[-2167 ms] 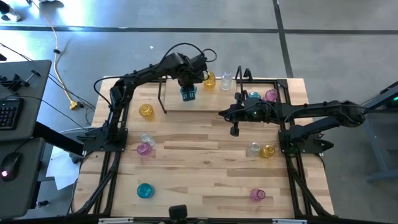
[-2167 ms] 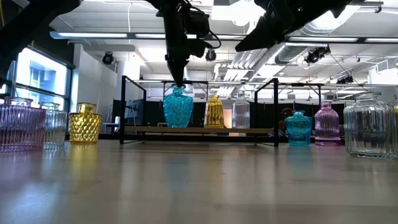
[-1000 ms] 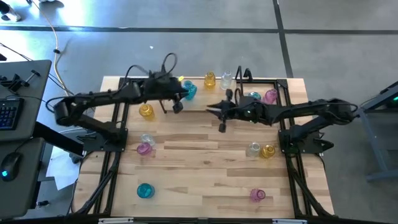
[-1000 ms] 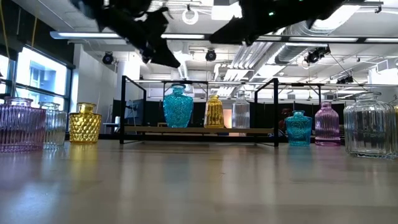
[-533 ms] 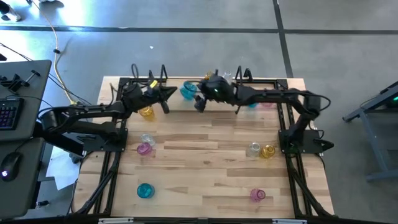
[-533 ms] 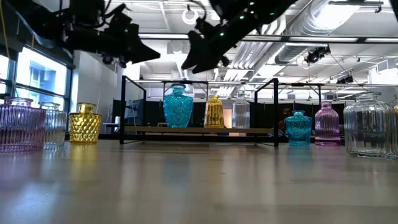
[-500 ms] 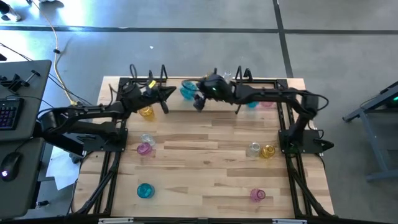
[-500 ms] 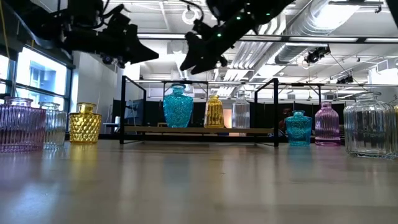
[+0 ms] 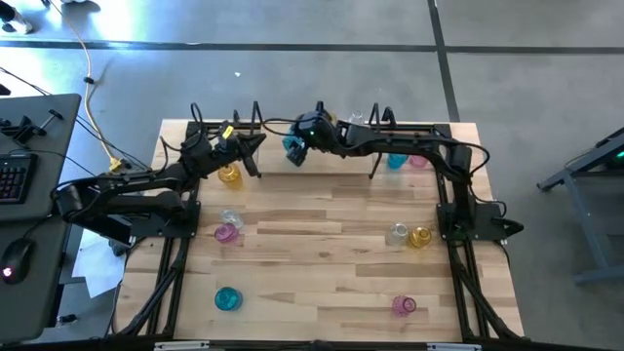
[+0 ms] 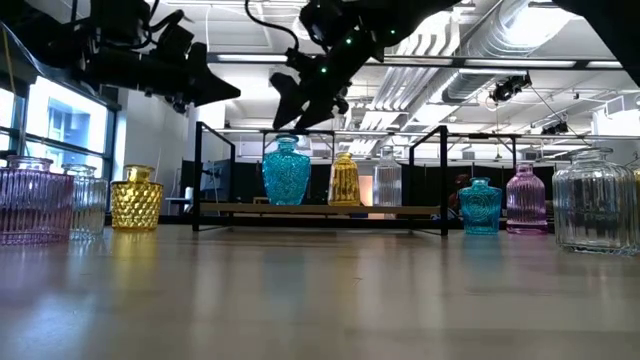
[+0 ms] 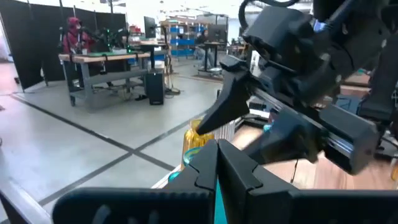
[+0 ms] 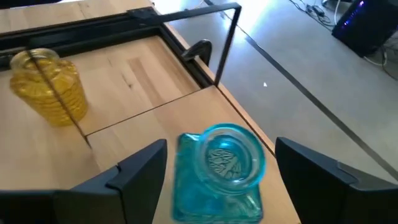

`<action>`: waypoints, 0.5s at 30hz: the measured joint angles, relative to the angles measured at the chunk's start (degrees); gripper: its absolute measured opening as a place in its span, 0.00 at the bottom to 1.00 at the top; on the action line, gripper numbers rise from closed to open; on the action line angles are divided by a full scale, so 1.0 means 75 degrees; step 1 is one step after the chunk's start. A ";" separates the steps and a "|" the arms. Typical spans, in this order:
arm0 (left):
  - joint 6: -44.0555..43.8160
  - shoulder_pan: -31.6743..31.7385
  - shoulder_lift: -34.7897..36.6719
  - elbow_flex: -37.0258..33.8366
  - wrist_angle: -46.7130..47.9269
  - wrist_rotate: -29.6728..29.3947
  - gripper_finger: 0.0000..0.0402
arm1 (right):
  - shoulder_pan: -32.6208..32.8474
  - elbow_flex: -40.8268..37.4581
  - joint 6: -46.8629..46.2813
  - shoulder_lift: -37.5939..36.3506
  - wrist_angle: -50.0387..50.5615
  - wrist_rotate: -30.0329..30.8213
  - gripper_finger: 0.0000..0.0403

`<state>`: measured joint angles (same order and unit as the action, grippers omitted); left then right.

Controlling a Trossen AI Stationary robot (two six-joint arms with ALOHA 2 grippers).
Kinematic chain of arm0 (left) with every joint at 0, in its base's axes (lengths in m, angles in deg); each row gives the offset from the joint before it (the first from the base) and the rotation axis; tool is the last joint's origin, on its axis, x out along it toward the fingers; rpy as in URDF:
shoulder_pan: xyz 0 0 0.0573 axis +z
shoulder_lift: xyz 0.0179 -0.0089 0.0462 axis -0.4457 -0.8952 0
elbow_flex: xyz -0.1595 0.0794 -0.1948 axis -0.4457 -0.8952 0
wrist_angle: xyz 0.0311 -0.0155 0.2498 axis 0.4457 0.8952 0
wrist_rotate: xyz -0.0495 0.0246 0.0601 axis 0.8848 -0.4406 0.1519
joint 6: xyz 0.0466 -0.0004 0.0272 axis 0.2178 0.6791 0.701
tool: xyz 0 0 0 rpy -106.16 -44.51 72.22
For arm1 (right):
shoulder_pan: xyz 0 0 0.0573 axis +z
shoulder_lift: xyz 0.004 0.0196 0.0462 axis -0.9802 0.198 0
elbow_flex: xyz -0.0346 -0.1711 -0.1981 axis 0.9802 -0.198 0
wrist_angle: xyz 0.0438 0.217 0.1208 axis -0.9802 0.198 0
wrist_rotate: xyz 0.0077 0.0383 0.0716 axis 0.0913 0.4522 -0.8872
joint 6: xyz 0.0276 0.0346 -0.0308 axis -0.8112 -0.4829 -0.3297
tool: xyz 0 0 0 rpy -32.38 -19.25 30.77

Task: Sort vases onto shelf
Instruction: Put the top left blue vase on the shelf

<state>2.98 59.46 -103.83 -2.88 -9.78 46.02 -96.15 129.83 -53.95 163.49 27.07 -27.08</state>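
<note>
I am hovering my right gripper [image 12: 214, 180], fingers spread wide apart, directly over the teal vase [image 12: 222, 163] standing on the shelf [image 10: 320, 209] at top centre of the high view. My left gripper [image 9: 255, 142], fingers pressed together and empty, is hanging just left of it, above the yellow vase [image 9: 229, 175].

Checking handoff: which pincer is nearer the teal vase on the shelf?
Right. The right pincer hangs open directly over the teal vase; the left pincer, shut, sits off to its side near a yellow vase.

Lab/workshop; benches [image 11: 106, 62], ceiling ducts [image 10: 500, 45]
</note>
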 joint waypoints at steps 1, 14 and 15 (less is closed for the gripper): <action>0.0000 0.0000 -0.0006 0.0000 0.0006 -0.0001 0.00 | -0.0038 0.0000 -0.0011 0.0003 0.0000 -0.0055 0.70; 0.0035 0.0000 -0.0004 0.0000 0.0045 0.0009 0.00 | -0.0311 -0.0035 -0.0135 0.0061 0.0067 -0.0196 0.70; 0.0035 0.0000 -0.0004 0.0000 0.0045 0.0009 0.00 | -0.0320 -0.0038 -0.0135 0.0061 0.0073 -0.0191 0.70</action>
<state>3.25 59.46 -103.86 -2.88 -9.44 46.08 -98.55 129.54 -54.96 163.95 27.62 -28.51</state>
